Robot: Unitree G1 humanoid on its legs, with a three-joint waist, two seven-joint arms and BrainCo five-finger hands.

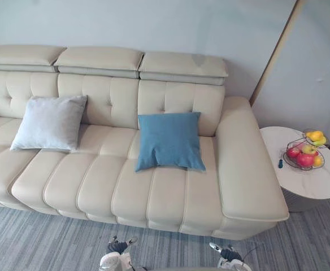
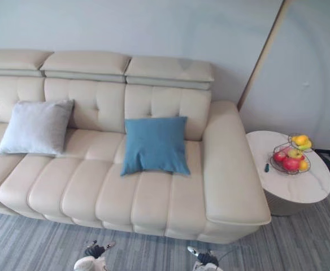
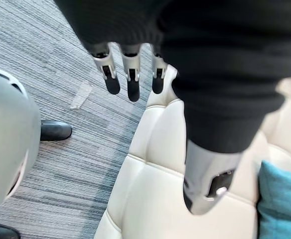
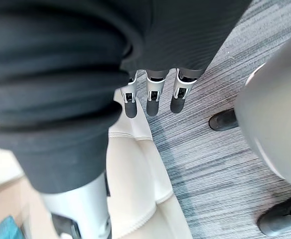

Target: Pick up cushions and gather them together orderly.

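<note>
Two cushions lean tilted against the sofa [image 1: 97, 186] backrest, well apart: grey cushion [image 1: 50, 122] left, blue cushion [image 1: 169, 141] nearer the right armrest. My left hand [image 3: 132, 82] and right hand [image 4: 153, 99] hang by the seat front, fingers straight, empty; I judge gathering not yet begun.

My left hand [image 3: 132, 79] and right hand [image 4: 153, 97] both hang low, fingers straight and pointing down, thumbs set apart, nothing gripped in either.
</note>
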